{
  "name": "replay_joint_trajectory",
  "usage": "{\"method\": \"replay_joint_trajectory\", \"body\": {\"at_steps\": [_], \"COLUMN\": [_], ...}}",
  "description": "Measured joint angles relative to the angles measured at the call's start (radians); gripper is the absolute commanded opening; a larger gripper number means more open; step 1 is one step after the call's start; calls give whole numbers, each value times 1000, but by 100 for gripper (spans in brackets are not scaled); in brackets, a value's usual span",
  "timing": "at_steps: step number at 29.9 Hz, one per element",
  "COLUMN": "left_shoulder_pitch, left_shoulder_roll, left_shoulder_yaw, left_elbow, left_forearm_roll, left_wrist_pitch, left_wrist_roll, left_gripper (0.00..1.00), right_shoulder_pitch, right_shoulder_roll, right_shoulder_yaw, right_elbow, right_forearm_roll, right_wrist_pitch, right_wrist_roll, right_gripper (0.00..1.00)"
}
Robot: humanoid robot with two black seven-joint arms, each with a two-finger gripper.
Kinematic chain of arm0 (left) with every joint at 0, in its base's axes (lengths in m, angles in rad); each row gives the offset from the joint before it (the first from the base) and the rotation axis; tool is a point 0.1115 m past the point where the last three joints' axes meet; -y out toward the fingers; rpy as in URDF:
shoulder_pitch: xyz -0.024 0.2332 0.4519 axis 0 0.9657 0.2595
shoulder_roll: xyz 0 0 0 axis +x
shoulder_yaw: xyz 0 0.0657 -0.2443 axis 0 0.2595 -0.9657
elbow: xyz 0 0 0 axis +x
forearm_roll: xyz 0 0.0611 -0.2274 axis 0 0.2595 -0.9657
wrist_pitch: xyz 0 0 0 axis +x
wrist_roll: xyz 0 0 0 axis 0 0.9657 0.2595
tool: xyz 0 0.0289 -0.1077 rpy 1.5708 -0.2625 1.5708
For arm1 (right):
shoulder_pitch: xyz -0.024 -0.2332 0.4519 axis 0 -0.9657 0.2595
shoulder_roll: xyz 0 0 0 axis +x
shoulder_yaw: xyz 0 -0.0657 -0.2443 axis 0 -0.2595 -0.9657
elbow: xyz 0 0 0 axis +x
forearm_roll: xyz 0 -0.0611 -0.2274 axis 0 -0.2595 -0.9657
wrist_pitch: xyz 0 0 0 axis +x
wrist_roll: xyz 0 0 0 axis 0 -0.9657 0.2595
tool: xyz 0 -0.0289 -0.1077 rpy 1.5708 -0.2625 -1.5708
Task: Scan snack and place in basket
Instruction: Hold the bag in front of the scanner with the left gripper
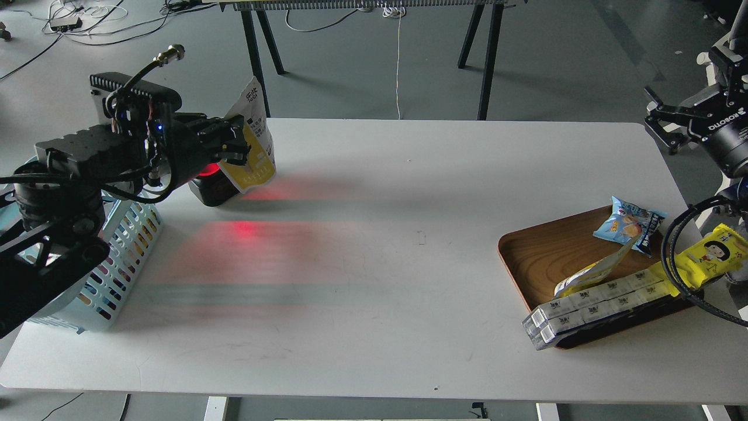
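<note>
My left gripper is shut on the snack, a yellow-and-white pouch with a white text panel. It holds the pouch in the air at the table's back left, just in front of a black scanner that glows red. The light blue slotted basket stands at the table's left edge, below and left of the pouch, partly hidden by my left arm. My right gripper is open and empty beyond the table's right edge.
A brown wooden tray at the right holds a small blue snack bag, another yellow-white pouch, a long white box and a yellow cartoon-face packet. Red scanner light falls on the white table.
</note>
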Motion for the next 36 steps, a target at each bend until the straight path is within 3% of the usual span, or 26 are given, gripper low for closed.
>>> {"method": "replay_joint_trajectory", "body": {"at_steps": [18,36], "left_shoulder_pitch": [23,84], "left_shoulder_roll": [-1,-21], "left_shoulder_yaw": [7,10], "left_elbow": [0,-19], "left_forearm_roll": [0,0], "left_wrist_pitch": [0,0], "left_wrist_roll": [-5,-144], "left_gripper": [0,0], "right_shoulder_pitch": [-2,-2], "right_shoulder_roll": [2,1], "right_shoulder_yaw": [-1,0], "right_elbow": [0,0], "right_forearm_roll": [0,0], "right_wrist_pitch": [0,0], "right_wrist_roll": [0,0], "right_gripper": [93,93]}}
